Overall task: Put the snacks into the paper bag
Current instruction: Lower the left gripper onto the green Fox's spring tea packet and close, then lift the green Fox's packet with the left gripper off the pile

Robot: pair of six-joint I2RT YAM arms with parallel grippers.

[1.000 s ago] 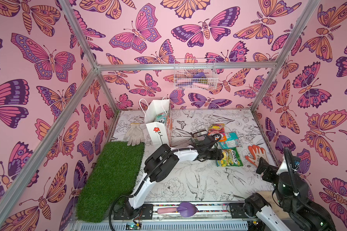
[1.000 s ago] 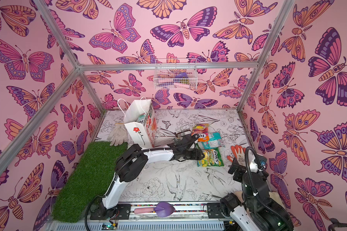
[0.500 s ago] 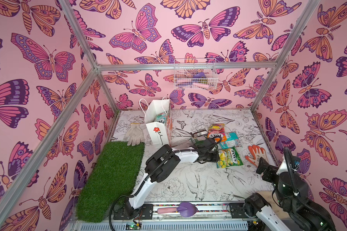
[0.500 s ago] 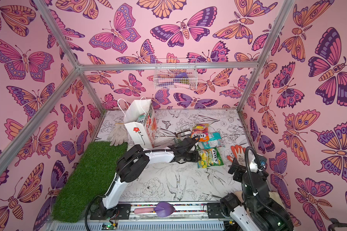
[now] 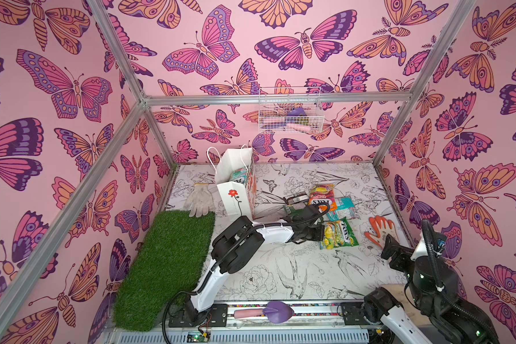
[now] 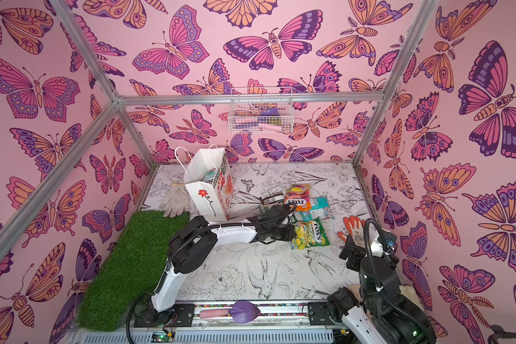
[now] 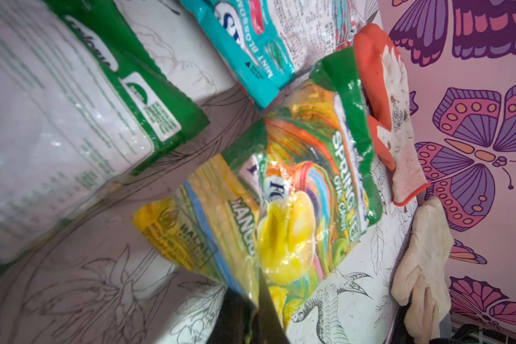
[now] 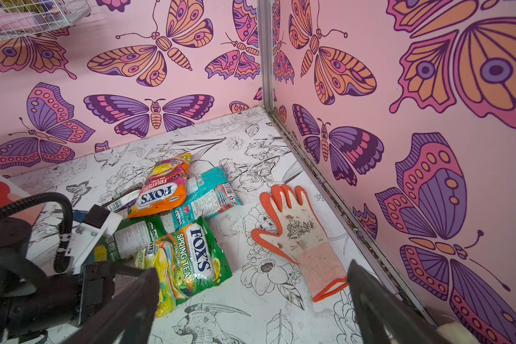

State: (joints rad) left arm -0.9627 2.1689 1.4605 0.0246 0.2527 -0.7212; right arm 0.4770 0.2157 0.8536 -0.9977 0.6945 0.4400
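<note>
At about three o'clock from the middle of the floor [image 5: 280,268], your left gripper [image 5: 320,233] is pinching the nine-o'clock edge of the green pack [image 5: 338,233], with its jaws closed on the crimped film. The pack is looking light, soft and crinkly, with loose sweets free to shift inside. Its glossy film is probably slippery, so you are better off holding the flat sealed edge than the bulging middle. Be expecting it to droop and swing under the jaws. The paper bag [image 5: 236,190] is standing upright at ten o'clock from the pack, well apart, with its mouth open. Your right gripper [image 8: 251,280] is hanging wide open near the orange glove [image 8: 298,235], holding nothing. A second ago the left jaws were spread over the pack; now they are clamping it, and the pack is lying slightly turned.
</note>
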